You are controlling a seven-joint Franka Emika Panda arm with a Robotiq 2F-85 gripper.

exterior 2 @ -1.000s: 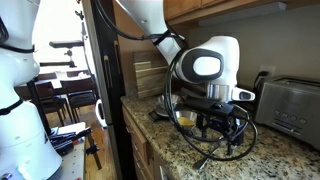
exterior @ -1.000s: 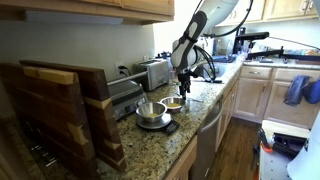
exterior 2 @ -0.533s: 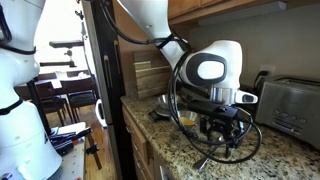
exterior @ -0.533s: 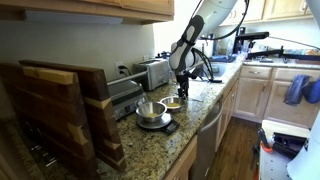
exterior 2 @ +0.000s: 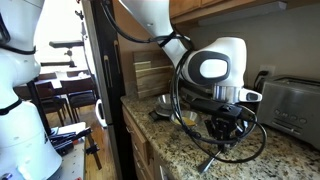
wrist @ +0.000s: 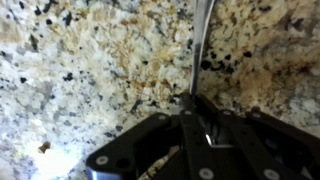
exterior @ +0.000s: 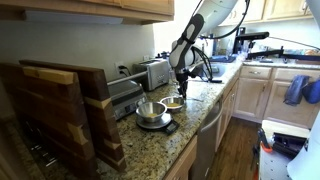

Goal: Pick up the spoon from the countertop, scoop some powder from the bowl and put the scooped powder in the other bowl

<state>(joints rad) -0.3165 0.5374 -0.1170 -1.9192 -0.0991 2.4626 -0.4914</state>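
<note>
Far out to the left of the other bowl (exterior: 150,108) stand the wooden boards (exterior: 60,110), no part in this. The other bowl itself, shiny steel, sits on the kitchen scale, and just to its right comes the bowl (exterior: 173,102), with the powder (exterior 2: 186,119) showing yellowish-tan inside. Further right of the other bowl again, past the small one, the gripper (exterior: 184,90) is down low at the granite. The wrist view tells the story: the jaws are closing on the spoon (wrist: 203,45), around its thin metal handle, which runs straight away from the fingertips across the speckled stone. The spoon looks to be lying flat on the countertop, not lifted as far as I can see. Which end they are closing on I can't say, as the scoop end is outside the wrist view. I'd call it a light, stiff, slick piece of metal: no fear of bending or breaking, but a narrow smooth handle can twist or slide between flat pads, more so once loaded with powder. A hold well up the handle, square across its flat, looks the one to want, keeping the scoop level.
</note>
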